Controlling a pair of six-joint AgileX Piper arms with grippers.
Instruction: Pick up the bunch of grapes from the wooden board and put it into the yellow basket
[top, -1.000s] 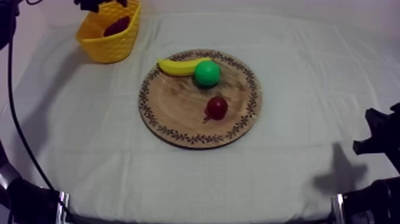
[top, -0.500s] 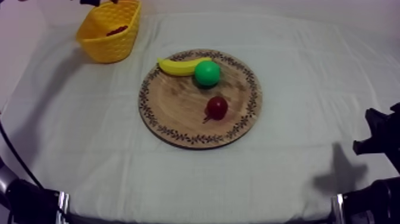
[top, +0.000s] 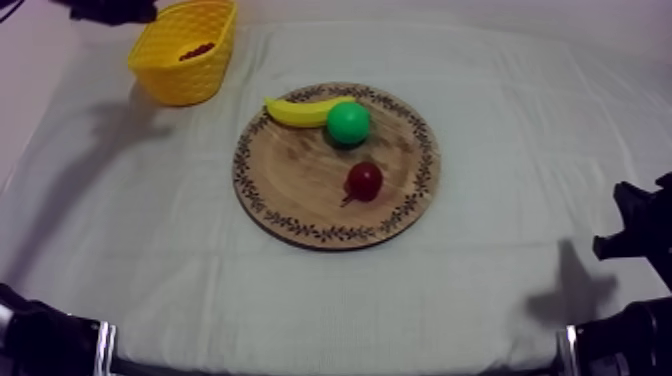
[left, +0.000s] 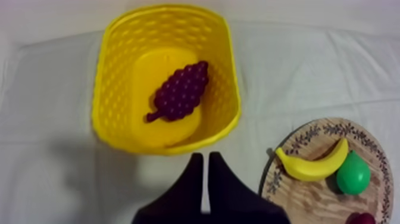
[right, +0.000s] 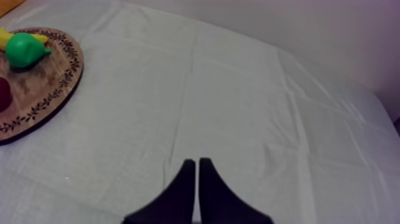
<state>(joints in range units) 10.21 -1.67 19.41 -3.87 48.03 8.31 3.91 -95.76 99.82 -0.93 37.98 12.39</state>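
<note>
Plainly, in the top view the bunch of grapes (top: 197, 49) lay inside the yellow basket (top: 185, 85) at the far left of the cloth (top: 500, 150). It was well apart from the wooden board (top: 300, 175) at the centre, which carried a banana (top: 300, 111), a pear (top: 348, 122) and a small red fruit (top: 364, 180).

In the left wrist view the left gripper (left: 204, 156) hung over the cloth just outside the basket's rim, fingers together as a narrow wedge with nothing between them. The grapes lay flat on the basket floor, so the placing looked done.

In the right wrist view the right gripper (right: 194, 161), fingers likewise pressed together on nothing, hung well above bare cloth, with the board off to its left.

The bunch looked like a light, stiff moulded toy with a knobbly surface that should not slip. I judged the broad middle a better hold than the thin stem
</note>
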